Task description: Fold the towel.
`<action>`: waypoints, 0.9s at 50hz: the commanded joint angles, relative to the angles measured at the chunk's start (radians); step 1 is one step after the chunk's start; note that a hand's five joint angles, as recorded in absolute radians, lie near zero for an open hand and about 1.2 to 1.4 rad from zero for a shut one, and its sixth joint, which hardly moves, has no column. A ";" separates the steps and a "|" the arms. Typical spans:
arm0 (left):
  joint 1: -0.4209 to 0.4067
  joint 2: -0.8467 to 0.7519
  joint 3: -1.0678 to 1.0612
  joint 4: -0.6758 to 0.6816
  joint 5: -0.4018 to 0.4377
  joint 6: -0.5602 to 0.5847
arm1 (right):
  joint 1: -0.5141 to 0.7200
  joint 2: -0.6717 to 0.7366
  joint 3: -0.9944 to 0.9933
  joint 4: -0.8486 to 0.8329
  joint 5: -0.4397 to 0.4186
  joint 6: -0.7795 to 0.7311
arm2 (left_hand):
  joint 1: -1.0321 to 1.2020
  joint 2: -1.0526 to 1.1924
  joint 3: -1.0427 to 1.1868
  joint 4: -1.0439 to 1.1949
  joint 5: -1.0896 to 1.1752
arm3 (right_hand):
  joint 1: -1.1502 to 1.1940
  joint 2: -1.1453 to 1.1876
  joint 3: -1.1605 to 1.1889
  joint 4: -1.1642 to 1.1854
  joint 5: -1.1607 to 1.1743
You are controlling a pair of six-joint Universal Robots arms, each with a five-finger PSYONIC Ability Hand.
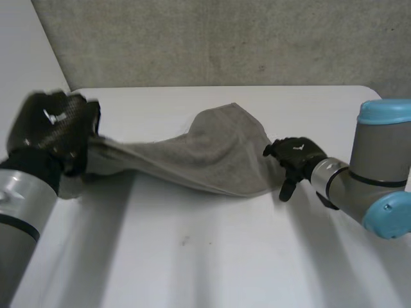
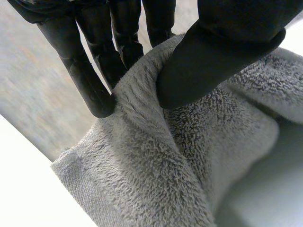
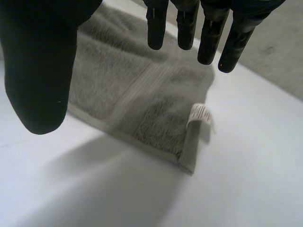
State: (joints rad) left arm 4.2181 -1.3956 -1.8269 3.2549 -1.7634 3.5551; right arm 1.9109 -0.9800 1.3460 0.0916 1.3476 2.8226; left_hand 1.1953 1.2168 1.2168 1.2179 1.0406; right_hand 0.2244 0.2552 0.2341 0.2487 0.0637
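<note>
The white table carried a grey towel, which lay across its far half. The towel's right end rested flat on the tabletop, one corner near the table's right side, with a hemmed edge and a woven band across it. At that corner a small white tag stood turned up. Toward the left the towel rose off the surface. A dark speck marked the bare near part.

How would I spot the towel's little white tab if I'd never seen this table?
On the white table, the grey towel runs from the left hand, which pinches one end, to the open right hand. At the flat corner near the right hand's fingers, the tab sticks up from the hem, the only white, ribbed bit.
</note>
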 commanded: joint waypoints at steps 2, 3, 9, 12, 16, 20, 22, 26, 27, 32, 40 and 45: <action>-0.012 0.004 0.120 -0.004 0.001 0.004 | 0.027 0.050 -0.002 -0.020 -0.018 0.195 | 0.201 0.179 0.180 0.178 0.181 | 0.007 -0.023 -0.002 -0.017 -0.006; -0.010 0.000 0.141 -0.010 0.001 0.004 | 0.039 0.052 -0.001 -0.029 -0.018 0.251 | 0.201 0.179 0.180 0.178 0.181 | 0.010 -0.021 0.001 -0.014 -0.004; -0.018 -0.013 0.210 -0.029 0.001 0.002 | 0.117 0.052 0.009 -0.073 -0.013 0.423 | 0.201 0.179 0.180 0.178 0.181 | 0.010 -0.020 0.001 -0.014 -0.003; -0.021 -0.019 0.232 -0.029 0.001 0.002 | 0.167 0.055 0.009 -0.095 -0.012 0.478 | 0.201 0.179 0.180 0.178 0.181 | 0.004 -0.026 -0.005 -0.020 -0.009; -0.023 -0.023 0.247 -0.029 0.001 0.002 | 0.218 0.067 0.002 -0.130 -0.001 0.521 | 0.201 0.179 0.180 0.178 0.181 | -0.007 -0.038 -0.017 -0.032 -0.021; -0.023 -0.029 0.264 -0.027 -0.002 -0.001 | 0.269 0.102 -0.013 -0.197 0.070 0.569 | 0.201 0.179 0.180 0.178 0.181 | 0.007 -0.024 -0.002 -0.017 -0.007; -0.023 -0.031 0.265 -0.027 -0.002 -0.001 | 0.277 0.119 -0.024 -0.216 0.106 0.572 | 0.201 0.179 0.180 0.178 0.181 | 0.048 0.017 0.038 0.024 0.034; -0.021 -0.033 0.265 -0.027 -0.002 -0.002 | 0.281 0.159 -0.056 -0.245 0.214 0.568 | 0.201 0.179 0.180 0.178 0.181 | 0.457 0.426 0.447 0.432 0.443; -0.021 -0.033 0.265 -0.029 -0.002 -0.002 | 0.280 0.178 -0.077 -0.259 0.290 0.558 | 0.201 0.179 0.180 0.178 0.181 | 0.768 0.737 0.758 0.743 0.754; -0.003 -0.029 0.253 -0.027 -0.002 -0.006 | 0.252 0.208 -0.131 -0.280 0.432 0.492 | 0.201 0.179 0.180 0.178 0.181 | 1.172 1.141 1.162 1.148 1.158; 0.068 -0.037 0.209 -0.027 0.005 -0.004 | 0.048 -0.057 -0.030 -0.290 0.340 0.209 | 0.201 0.179 0.180 0.178 0.181 | 1.172 1.141 1.162 1.148 1.158; 0.118 -0.078 0.181 -0.029 0.012 -0.004 | 0.013 -0.285 0.002 -0.225 0.231 -0.024 | 0.201 0.179 0.180 0.178 0.181 | 1.172 1.141 1.162 1.148 1.158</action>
State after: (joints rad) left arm 4.2719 -1.4318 -1.6092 3.2276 -1.7600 3.5506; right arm 1.9801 -1.0020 1.2925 -0.1924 1.7047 3.0522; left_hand 1.1993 1.2169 1.2169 1.2179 1.0406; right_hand 0.9653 1.1772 1.1828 1.1917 0.9555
